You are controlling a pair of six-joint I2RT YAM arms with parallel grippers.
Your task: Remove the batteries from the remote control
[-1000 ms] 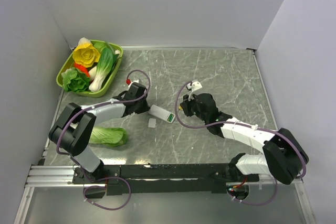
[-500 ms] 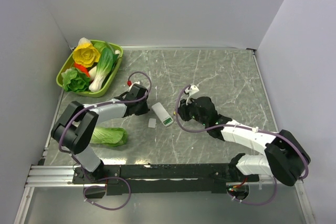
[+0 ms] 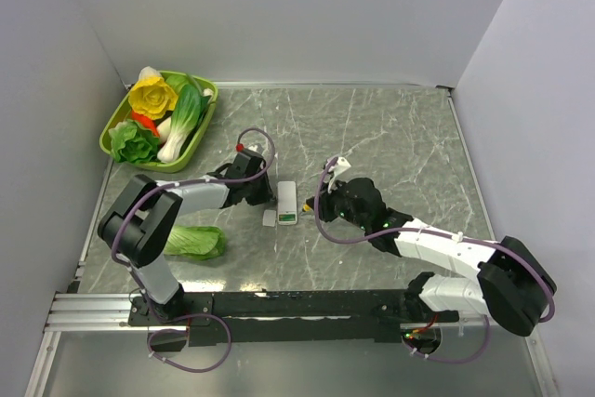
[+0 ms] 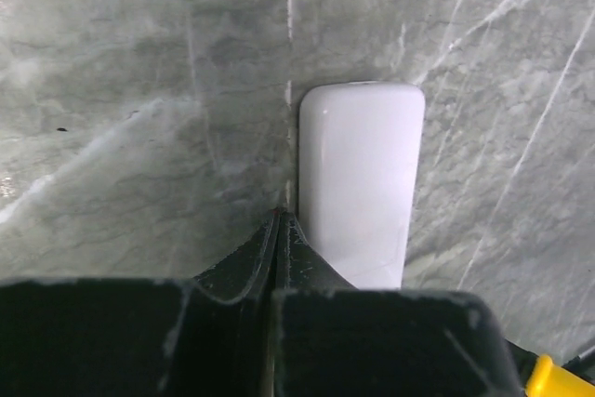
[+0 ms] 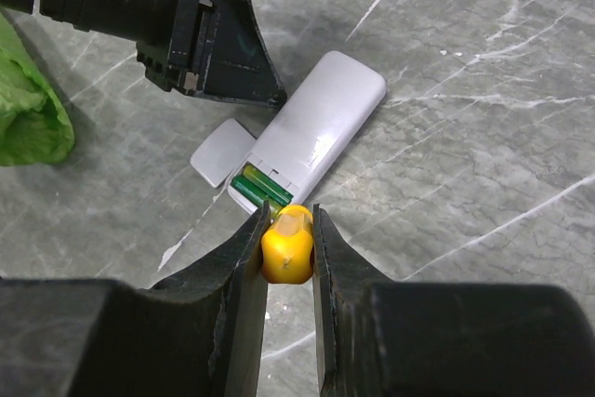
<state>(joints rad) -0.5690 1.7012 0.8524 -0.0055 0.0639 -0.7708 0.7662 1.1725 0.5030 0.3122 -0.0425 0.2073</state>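
The white remote control [image 3: 287, 198] lies back side up mid-table, its open end toward the near edge. Two green batteries [image 5: 263, 190] sit side by side in the open compartment. The remote also shows in the left wrist view [image 4: 363, 183] and the right wrist view [image 5: 321, 127]. My left gripper [image 3: 268, 195] is shut and empty, and its tip [image 4: 279, 218] touches the remote's left long side. My right gripper [image 5: 288, 222] is shut on the yellow screwdriver handle [image 5: 286, 248], just to the right of the battery end. The screwdriver shaft is hidden.
The small white cover piece [image 3: 270, 218] lies on the table beside the remote's open end [image 5: 223, 152]. A green leafy vegetable [image 3: 191, 241] lies near the left arm. A green basket [image 3: 212, 99] of toy vegetables stands at the back left.
The remote has turned from a diagonal lie to near-far, its battery end swinging left. My left gripper followed it rightward. My right gripper moved left toward the battery end.
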